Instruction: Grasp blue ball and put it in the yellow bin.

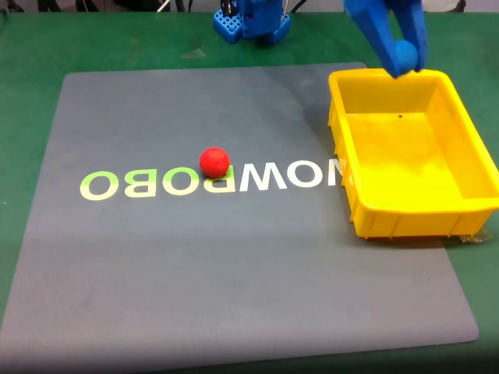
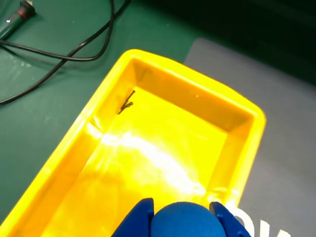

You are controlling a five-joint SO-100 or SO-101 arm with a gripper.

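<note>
The pick-up is done: the gripper (image 1: 405, 58) is clamped on the blue ball (image 1: 405, 54), which sits between its two blue fingers above the far rim of the yellow bin (image 1: 355, 195) in the fixed view. In the wrist view the ball (image 2: 185, 221) fills the gap between the fingers (image 2: 136, 219), and the bin (image 2: 247, 148) lies directly beneath and ahead of the gripper (image 2: 182, 222), its floor bare apart from a small dark mark.

What looks left is the release. The ball hangs over the bin's near end as the wrist camera sees it, so opening the fingers should drop it inside, though a little more travel toward the middle would be safer.

The red ball (image 1: 214, 161) rests on the grey mat (image 1: 234, 296), well away from the gripper and untouched, near the pale lettering (image 1: 140, 184).
</note>
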